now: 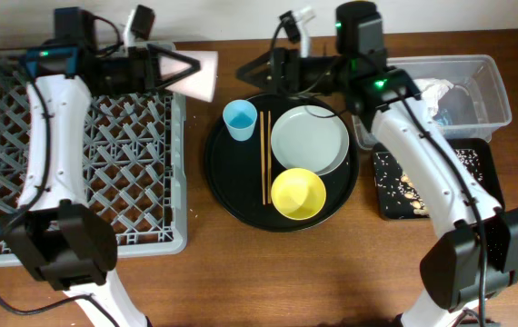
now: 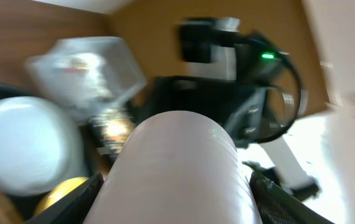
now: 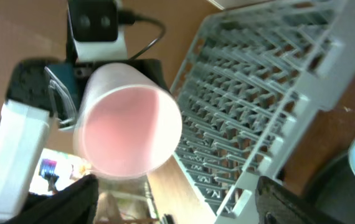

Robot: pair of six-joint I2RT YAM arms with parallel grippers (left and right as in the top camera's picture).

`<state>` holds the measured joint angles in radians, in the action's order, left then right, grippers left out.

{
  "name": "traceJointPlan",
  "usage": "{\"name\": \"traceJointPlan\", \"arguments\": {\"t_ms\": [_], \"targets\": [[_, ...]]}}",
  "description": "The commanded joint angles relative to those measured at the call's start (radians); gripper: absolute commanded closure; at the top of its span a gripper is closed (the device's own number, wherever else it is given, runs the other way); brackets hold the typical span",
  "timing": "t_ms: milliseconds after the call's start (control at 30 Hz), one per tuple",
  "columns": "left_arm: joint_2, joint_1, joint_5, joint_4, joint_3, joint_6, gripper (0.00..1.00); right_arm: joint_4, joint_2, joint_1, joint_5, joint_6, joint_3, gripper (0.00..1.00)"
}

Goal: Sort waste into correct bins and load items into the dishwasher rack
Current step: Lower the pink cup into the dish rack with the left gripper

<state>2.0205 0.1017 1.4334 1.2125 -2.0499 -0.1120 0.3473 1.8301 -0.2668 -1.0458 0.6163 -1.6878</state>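
Seems about half done. Sorted already: napkins in clear tub far right, food scraps in black tray nearer. Nothing seen yet in dishwasher rack, left. Gripped sideways at its far right corner, in jaws of left gripper closed around it: pink cup. Near it, wide open and empty: right gripper. Still to load: blue cup, chopsticks, plate, yellow bowl.

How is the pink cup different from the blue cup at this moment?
The pink cup lies sideways in the air, held by the left gripper; the blue cup stands upright on the round tray, untouched. The pink cup is by a corner of the rack; the blue cup is beside the chopsticks. Both are small and look empty.
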Motion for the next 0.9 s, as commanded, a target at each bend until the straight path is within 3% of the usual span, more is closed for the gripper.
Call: {"name": "traceJointPlan", "arguments": {"t_ms": [0,167,433,500,567,767,867], "targets": [[0.001,0.051,-0.365,0.000,-0.012,-0.006,0.34,0.089,0.009,0.058,-0.027,-0.061,-0.006,0.11],[0.001,0.060,-0.694,0.001,-0.012,-0.006,0.35,0.293,0.009,0.098,0.058,-0.195,-0.006,0.09],[0.001,0.011,-1.151,0.066,-0.012,-0.002,0.36,0.581,0.009,0.075,0.514,-0.295,-0.006,0.03],[0.001,-0.010,-1.271,0.150,-0.012,0.069,0.36,0.608,0.009,0.069,0.583,-0.295,-0.006,0.03],[0.001,-0.021,-1.311,0.251,-0.012,0.125,0.36,0.618,0.009,0.069,0.602,-0.295,-0.006,0.03],[-0.021,-0.021,-1.308,0.450,-0.012,0.132,0.37,0.626,0.009,0.069,0.613,-0.295,-0.006,0.03],[-0.064,-0.022,-1.315,0.476,-0.010,0.131,0.42,0.634,0.009,0.069,0.613,-0.295,-0.006,0.02]]}}
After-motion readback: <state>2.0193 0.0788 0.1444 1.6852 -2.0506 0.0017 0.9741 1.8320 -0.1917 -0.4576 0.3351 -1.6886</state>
